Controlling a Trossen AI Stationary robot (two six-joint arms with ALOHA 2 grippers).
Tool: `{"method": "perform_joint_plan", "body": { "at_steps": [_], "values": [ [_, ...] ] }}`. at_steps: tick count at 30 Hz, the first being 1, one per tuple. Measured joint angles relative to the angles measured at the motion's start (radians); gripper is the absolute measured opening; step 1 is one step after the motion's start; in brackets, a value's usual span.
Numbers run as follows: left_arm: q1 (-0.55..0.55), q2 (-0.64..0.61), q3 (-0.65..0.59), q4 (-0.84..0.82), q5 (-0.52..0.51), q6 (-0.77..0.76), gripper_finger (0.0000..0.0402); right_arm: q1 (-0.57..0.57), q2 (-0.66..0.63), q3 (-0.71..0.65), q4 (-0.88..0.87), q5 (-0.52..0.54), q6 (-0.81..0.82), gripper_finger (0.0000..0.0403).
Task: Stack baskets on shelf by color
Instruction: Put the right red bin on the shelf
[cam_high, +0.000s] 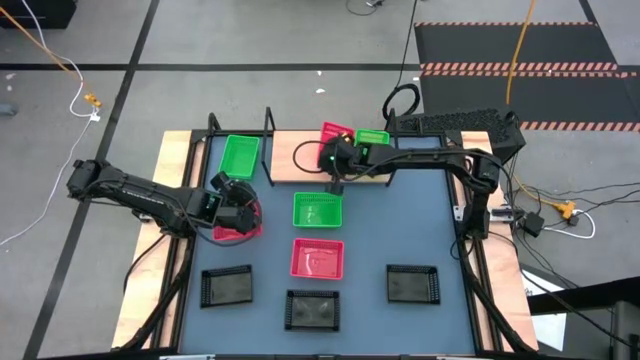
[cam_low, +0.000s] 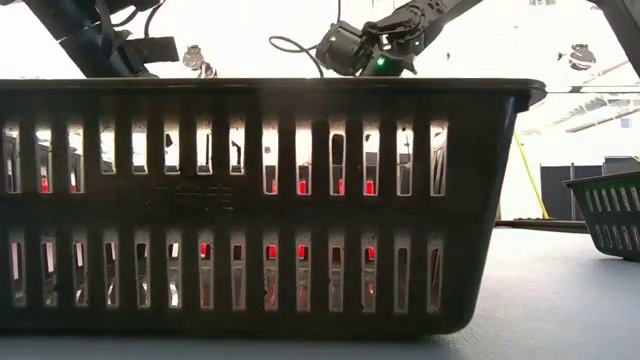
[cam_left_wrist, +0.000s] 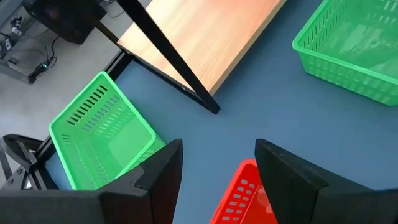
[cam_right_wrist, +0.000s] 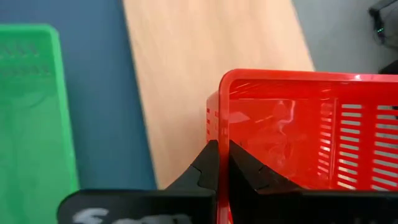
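Pink-red basket (cam_right_wrist: 298, 130) clamped in right gripper (cam_right_wrist: 219, 163) over shelf (cam_right_wrist: 205, 43).

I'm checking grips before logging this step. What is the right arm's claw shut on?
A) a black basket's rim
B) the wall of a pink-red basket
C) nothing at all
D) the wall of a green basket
B: the right wrist view shows the right claw pinched shut on the near wall of a pink-red basket over the light-wood shelf.
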Motion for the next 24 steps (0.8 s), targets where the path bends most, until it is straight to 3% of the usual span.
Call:
{"method": "perform_joint_plan", "body": {
  "at_steps": [11,24],
  "values": [
    [0.000,0.000,0.000,-0.002,0.001,-0.002,0.0202,0.010,0.000,0.000,-0.045,-0.008,-0.005,0.0008],
    [0.000,0.000,0.000,-0.003,0.010,-0.002,0.0202,0.006,0.000,0.000,-0.014,-0.008,-0.069,0.0055]
  ]
}}
